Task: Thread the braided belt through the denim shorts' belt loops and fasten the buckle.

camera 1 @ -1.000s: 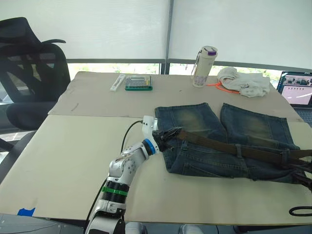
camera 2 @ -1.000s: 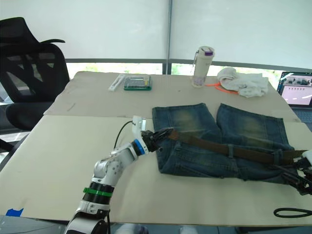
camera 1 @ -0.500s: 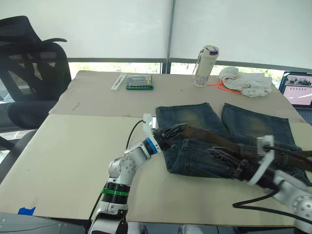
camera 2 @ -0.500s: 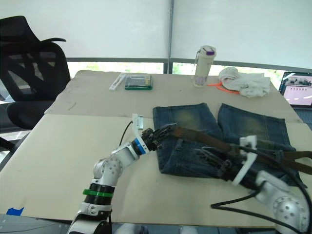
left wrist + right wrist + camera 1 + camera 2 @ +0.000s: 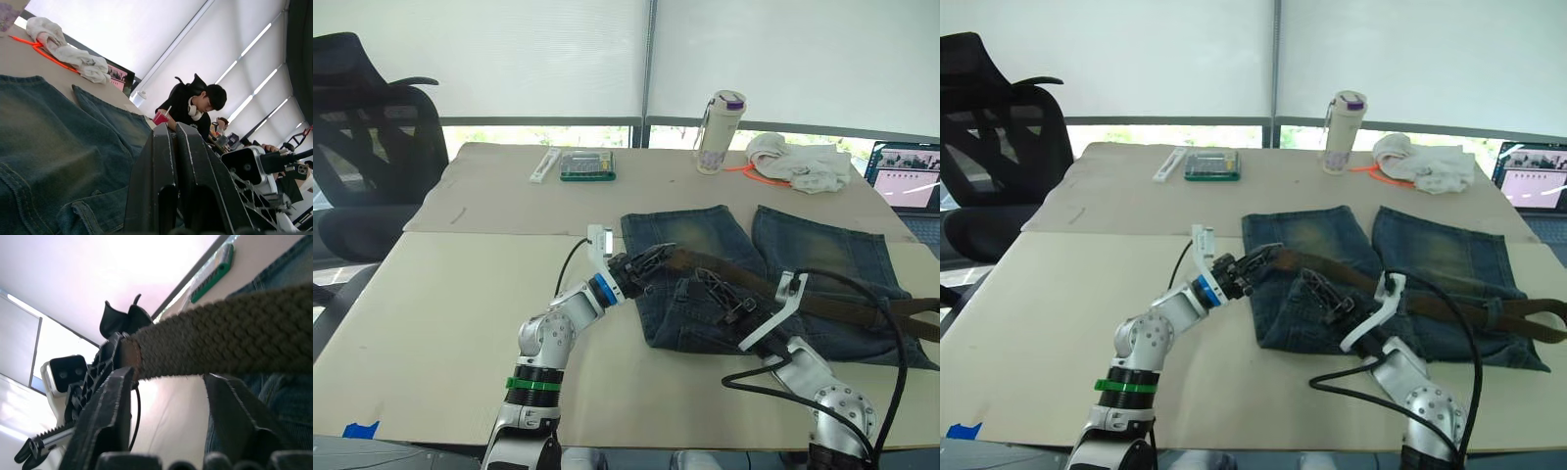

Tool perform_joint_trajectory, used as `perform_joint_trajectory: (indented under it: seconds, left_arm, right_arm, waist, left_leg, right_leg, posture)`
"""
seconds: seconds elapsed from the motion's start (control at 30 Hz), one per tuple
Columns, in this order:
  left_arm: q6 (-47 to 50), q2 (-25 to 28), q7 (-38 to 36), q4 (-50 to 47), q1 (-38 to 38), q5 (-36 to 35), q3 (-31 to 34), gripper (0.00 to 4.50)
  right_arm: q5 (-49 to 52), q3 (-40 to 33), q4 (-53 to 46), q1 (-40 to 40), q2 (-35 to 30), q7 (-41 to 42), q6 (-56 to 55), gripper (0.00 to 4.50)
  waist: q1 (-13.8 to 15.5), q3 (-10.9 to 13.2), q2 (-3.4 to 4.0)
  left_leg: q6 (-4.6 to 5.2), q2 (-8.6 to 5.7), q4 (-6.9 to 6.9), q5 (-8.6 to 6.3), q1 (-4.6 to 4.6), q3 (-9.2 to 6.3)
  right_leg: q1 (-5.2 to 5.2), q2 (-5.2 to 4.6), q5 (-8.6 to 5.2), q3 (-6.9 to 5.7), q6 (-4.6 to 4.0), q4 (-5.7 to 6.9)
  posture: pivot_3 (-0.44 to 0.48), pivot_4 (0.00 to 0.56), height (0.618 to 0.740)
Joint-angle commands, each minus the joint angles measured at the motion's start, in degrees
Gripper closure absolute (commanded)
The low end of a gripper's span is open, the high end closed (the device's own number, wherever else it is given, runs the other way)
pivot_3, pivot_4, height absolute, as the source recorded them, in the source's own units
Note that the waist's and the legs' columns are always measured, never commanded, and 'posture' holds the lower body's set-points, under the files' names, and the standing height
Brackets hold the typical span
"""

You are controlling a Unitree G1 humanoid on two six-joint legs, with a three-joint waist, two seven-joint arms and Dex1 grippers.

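One pair of blue denim shorts [image 5: 773,294] with faded yellowish legs and a darker waistband lies flat on the beige table [image 5: 440,313], legs pointing toward the window. One long, dark brown braided belt [image 5: 1449,305] runs along the waistband from the left end of the shorts to past their right edge, passing under at least two narrow blue denim belt loops [image 5: 1498,315] near the right side. The left gripper [image 5: 651,261] has its two black fingers pressed together on the belt's left end, lifted just above the waistband corner. The right gripper [image 5: 713,286] sits just beside it, fingers spread with the woven strap between them. Behind stand one white bottle [image 5: 718,132], one white cloth bundle [image 5: 800,162] and one green case [image 5: 587,166].
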Motion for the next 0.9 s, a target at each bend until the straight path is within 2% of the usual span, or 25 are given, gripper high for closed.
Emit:
perform_joint_trajectory:
  seconds: [0.03, 0.13, 0.33, 0.47, 0.57, 0.77, 0.8, 0.9]
  left_arm:
    - [-0.4, 0.1, -0.5, -2.3, -1.1, -1.1, 0.1, 4.50]
    - [-0.5, 0.4, -0.4, -2.2, -1.2, -0.9, 0.1, 4.50]
    - [-0.4, 0.7, -0.6, -2.4, -0.7, -0.6, -0.5, 4.50]
    - [-0.6, 1.5, -1.1, -2.4, -0.6, 0.2, -1.2, 3.17]
    - [-4.1, 4.1, -1.7, -1.7, -0.5, 4.5, -3.0, 2.16]
    - [-14.2, 14.3, -9.5, -1.1, -1.2, 15.2, -8.5, 0.15]
    - [-15.4, 15.6, -10.6, -1.0, -1.4, 16.2, -9.0, 0.03]
    - [-18.7, 19.2, -14.0, -0.2, -1.9, 19.2, -10.5, 0.03]
  right_arm:
    - [2.3, 0.0, -1.4, -0.7, -0.2, -0.3, -2.6, 3.48]
    - [2.4, 0.3, -1.3, -0.7, 0.1, -0.6, -3.6, 4.48]
    - [2.6, 1.4, -1.6, -0.3, 0.0, -1.1, -5.4, 4.48]
    - [2.2, 1.6, -1.8, -0.1, -1.3, -1.3, -5.3, 4.50]
    - [1.7, 0.3, -0.6, -0.3, -3.3, -3.1, -5.8, 4.50]
    - [1.6, -0.2, 2.4, 0.4, -10.1, -10.9, -0.6, 4.50]
    - [2.0, 0.1, 2.5, 0.5, -11.0, -11.3, 0.2, 4.50]
    - [3.0, 0.0, 2.9, 0.6, -12.5, -13.9, 2.2, 4.50]
  waist:
    - [0.0, 0.0, 0.00]
    - [0.0, 0.0, 0.00]
    - [0.0, 0.0, 0.00]
    - [0.0, 0.0, 0.00]
    - [0.0, 0.0, 0.00]
    - [0.0, 0.0, 0.00]
    - [0.0, 0.0, 0.00]
    - [0.0, 0.0, 0.00]
  left_leg:
    - [0.00, 0.00, -0.02, 0.00, 0.01, 0.00]
    - [0.00, 0.00, -0.04, 0.00, 0.01, 0.00]
    - [0.00, 0.00, -0.04, 0.00, 0.01, 0.00]
    - [0.00, 0.00, -0.04, 0.00, 0.01, 0.00]
    - [0.00, -0.01, -0.04, 0.00, 0.01, 0.00]
    - [-0.09, -0.01, -0.20, 0.05, 0.09, 0.05]
    - [-0.09, -0.01, -0.22, 0.05, 0.08, 0.05]
    - [-0.10, 0.03, -0.25, 0.06, 0.08, 0.06]
  right_leg:
    - [0.00, 0.00, 0.00, 0.00, 0.00, 0.00]
    - [-0.01, 0.00, 0.00, 0.01, 0.00, 0.00]
    - [0.00, 0.00, 0.00, 0.02, 0.00, 0.00]
    - [0.00, 0.00, 0.00, 0.02, 0.00, 0.00]
    - [0.00, 0.00, 0.00, 0.02, 0.00, 0.00]
    - [0.00, 0.00, -0.01, 0.04, -0.02, -0.01]
    - [-0.03, 0.00, -0.01, 0.05, -0.02, -0.02]
    - [-0.03, -0.01, -0.01, 0.04, -0.03, -0.04]
  posture:
    - [0.000, 0.150, 0.737]
    - [0.000, 0.150, 0.737]
    - [0.000, 0.150, 0.737]
    - [0.000, 0.150, 0.737]
    - [0.000, 0.150, 0.737]
    - [0.000, 0.150, 0.737]
    - [0.000, 0.150, 0.737]
    - [0.000, 0.150, 0.737]
